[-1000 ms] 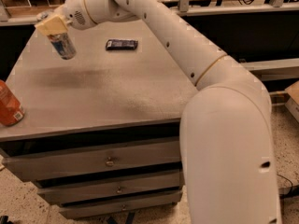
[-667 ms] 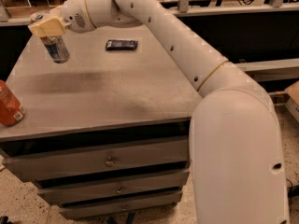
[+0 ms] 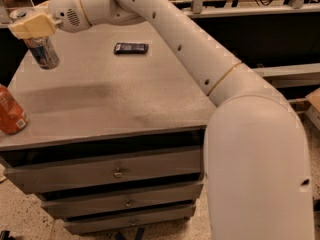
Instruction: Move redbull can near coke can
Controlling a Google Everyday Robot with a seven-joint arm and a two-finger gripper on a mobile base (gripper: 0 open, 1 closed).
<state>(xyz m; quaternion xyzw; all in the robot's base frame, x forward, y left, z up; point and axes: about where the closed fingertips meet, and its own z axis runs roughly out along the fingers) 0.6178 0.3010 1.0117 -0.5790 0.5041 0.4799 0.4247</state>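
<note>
The redbull can, slim and silver with blue panels, hangs upright over the back left part of the grey tabletop. My gripper is shut on the can's top, its pale fingers clamped around the upper part. The can's base is lifted well off the surface. The coke can, wider and orange-red with a small white patch near its base, stands at the front left edge of the table, partly cut off by the left border. The redbull can is well behind the coke can.
A flat dark bar-shaped object lies at the back middle of the tabletop. The table has several drawers below. My white arm fills the right side. A dark shelf and rail run behind.
My gripper has carried the redbull can leftwards, toward the table's left side. The coke can and the dark bar have not moved.
</note>
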